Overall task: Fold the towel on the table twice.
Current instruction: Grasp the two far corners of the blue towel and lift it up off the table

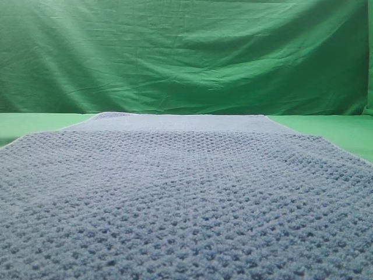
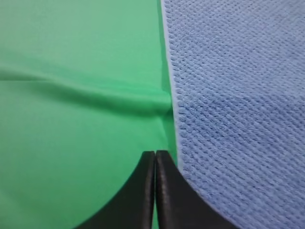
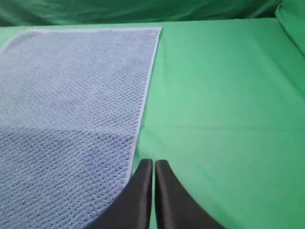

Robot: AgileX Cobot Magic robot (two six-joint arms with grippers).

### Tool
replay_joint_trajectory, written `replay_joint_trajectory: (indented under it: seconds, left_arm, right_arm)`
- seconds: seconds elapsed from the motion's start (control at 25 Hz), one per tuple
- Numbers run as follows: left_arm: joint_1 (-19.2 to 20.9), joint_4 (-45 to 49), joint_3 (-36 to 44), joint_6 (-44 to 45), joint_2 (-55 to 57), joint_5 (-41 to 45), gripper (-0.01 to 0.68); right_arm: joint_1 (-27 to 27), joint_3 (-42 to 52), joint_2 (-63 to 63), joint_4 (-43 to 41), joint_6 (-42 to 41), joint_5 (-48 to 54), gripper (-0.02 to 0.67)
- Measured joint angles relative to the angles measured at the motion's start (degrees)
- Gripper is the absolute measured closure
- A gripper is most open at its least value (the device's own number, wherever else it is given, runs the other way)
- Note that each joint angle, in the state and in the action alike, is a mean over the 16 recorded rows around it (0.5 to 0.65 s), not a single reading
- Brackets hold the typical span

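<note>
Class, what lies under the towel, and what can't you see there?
The towel lies flat on the green table, which shows bare beside its edges. The table surface directly beneath the towel is covered, so anything there stays hidden.

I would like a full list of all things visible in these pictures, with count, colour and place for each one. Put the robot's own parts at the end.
towel: one, blue-grey with a thin pale edge, spread flat on the table, filling most of the high view.
table: one, matte green, under the towel and showing on both sides of it.
fabric backdrop: one, wrinkled green, hanging behind the table.
left gripper: one, black, jaws shut and holding nothing, tips just beside the towel's left edge.
right gripper: one, black, jaws shut and holding nothing, tips just beside the towel's right edge.
</note>
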Motion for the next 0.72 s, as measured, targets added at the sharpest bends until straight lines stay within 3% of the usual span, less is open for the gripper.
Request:
replay_joint_trajectory:
  seconds: [0.4,0.72]
  left_arm:
    - [-3.81,2.29,-15.43,2.46,25.28,5.01,0.673]
    - [-6.78,4.21,-27.38,2.49,36.86,10.33,0.673]
  right_arm:
    - [0.0,-16.41,22.89,0.33,-0.28,10.54,0.649]
    - [1.52,-27.07,40.02,1.84,-0.33,16.14,0.649]
